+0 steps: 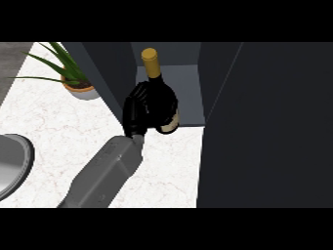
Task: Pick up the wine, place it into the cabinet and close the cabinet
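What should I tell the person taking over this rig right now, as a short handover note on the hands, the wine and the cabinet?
One hand shows, on a forearm coming up from the lower edge at mid-left; which arm it is cannot be told. It is curled round the wine bottle.
The other hand is not in view.
The wine bottle is at the mouth of the open cabinet, gold-capped neck pointing inward, base near the front edge of the cabinet floor.
The dark cabinet door stands open at the right.
Done: bottle picked up and brought to the cabinet.
Left: set it fully inside, let go, withdraw, close the door.
A potted plant stands on the counter to the left.
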